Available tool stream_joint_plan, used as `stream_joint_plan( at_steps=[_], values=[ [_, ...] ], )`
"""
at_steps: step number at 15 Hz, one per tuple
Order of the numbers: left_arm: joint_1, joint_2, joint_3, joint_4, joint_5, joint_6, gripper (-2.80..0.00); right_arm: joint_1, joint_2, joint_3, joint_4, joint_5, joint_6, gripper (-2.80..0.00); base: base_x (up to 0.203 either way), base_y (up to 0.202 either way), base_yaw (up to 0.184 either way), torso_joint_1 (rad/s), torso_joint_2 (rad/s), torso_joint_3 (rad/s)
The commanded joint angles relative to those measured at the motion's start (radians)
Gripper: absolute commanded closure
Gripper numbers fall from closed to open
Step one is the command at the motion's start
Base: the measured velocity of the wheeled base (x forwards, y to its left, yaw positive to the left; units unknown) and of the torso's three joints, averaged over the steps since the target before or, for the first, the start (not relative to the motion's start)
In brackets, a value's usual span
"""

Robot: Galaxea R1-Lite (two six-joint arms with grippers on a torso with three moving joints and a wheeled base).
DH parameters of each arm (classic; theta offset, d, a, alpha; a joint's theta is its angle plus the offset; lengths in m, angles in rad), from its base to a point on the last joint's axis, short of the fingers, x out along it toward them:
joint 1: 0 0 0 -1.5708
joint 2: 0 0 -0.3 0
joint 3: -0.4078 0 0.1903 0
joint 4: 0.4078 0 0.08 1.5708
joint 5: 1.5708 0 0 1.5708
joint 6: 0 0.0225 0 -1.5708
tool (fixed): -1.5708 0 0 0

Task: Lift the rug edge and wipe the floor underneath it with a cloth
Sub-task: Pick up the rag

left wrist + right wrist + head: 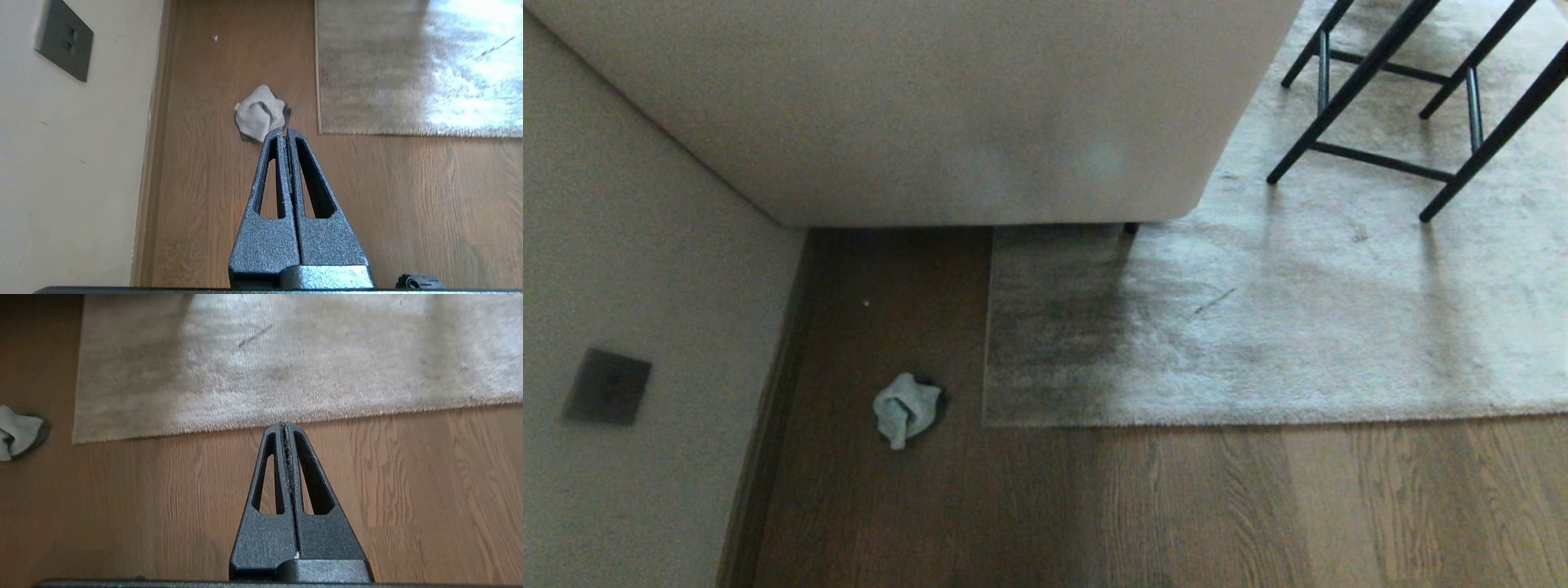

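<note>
Showing no readable writing: cloth [905,408] beside rug [1258,327] on floor [1176,506].

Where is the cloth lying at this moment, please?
In the head view, the cloth lies crumpled on the wood floor at lower left, between the baseboard and the rug corner, touching neither.

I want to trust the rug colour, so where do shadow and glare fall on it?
Head view: a dark shadow covers the rug at its left corner near the sofa. Left wrist view: the rug's far part is washed out by glare. Right wrist view: evenly lit, dimmer by its corner.
</note>
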Motion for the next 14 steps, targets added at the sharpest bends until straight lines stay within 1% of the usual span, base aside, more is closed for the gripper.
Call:
stream_joint_plan(
  at_steps=[1,14],
  values=[
    [0.0,0.0,0.0,0.0,-0.001,-0.001,0.0,0.0,0.0,0.0,0.0,-0.001,0.001,0.0,0.0,0.0,0.0,0.006,0.01,-0.196],
    [0.0,0.0,0.0,0.0,-0.001,0.001,0.0,0.0,0.0,0.0,0.0,-0.001,0.001,0.0,0.0,0.0,0.0,0.001,0.0,-0.196]
  ],
)
